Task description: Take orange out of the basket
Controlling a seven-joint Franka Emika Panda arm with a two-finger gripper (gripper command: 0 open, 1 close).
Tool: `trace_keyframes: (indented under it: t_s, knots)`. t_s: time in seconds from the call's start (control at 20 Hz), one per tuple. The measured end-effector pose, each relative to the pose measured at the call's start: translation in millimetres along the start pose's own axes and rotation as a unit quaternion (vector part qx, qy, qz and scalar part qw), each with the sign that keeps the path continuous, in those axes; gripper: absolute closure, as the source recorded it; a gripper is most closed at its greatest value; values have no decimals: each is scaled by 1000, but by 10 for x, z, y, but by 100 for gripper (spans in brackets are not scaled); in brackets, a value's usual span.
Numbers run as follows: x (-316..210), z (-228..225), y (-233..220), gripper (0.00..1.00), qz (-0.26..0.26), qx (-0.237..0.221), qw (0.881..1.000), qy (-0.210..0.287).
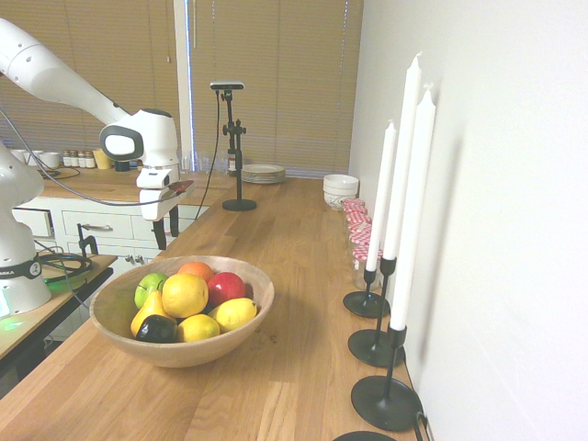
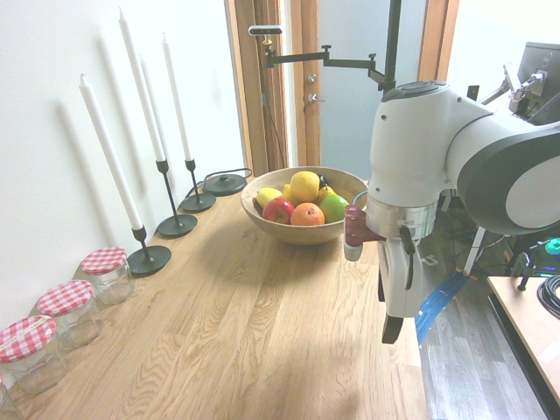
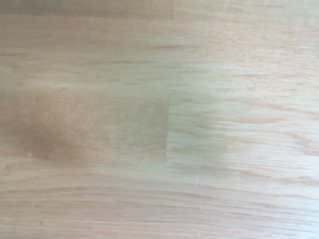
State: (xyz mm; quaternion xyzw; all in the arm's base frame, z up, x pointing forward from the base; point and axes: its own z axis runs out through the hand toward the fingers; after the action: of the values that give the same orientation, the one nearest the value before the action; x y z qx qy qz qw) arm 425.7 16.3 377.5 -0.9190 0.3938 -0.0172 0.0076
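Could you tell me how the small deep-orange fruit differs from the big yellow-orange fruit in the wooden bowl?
The small deep-orange fruit is smaller and darker than the big yellow-orange fruit. It lies low at the rim of the wooden bowl on the arm's side, while the bigger one tops the middle of the pile. Both are round and smooth.

Arm (image 2: 455, 149) glossy white, rounded segments with dark grey joint rings, a black oval end cap on one joint, white gripper (image 1: 166, 230) with two black fingers (image 1: 160, 235), a dark red plate, possibly a camera mount, at the wrist, thin black cable alongside.
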Motion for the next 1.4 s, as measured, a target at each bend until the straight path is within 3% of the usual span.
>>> trace_keyframes:
  t_s: [0.15,0.35,0.8,1.15,1.4]
  knots:
    - [16,-22,-13,0,2,0,1000,4]
    - [249,-427,-126,0,8,17,999,33]
    - [1327,-1378,72,0,66,43,994,71]
    - [2199,-1347,421,0,100,30,992,66]
    - [2541,-1092,630,0,123,24,991,40]
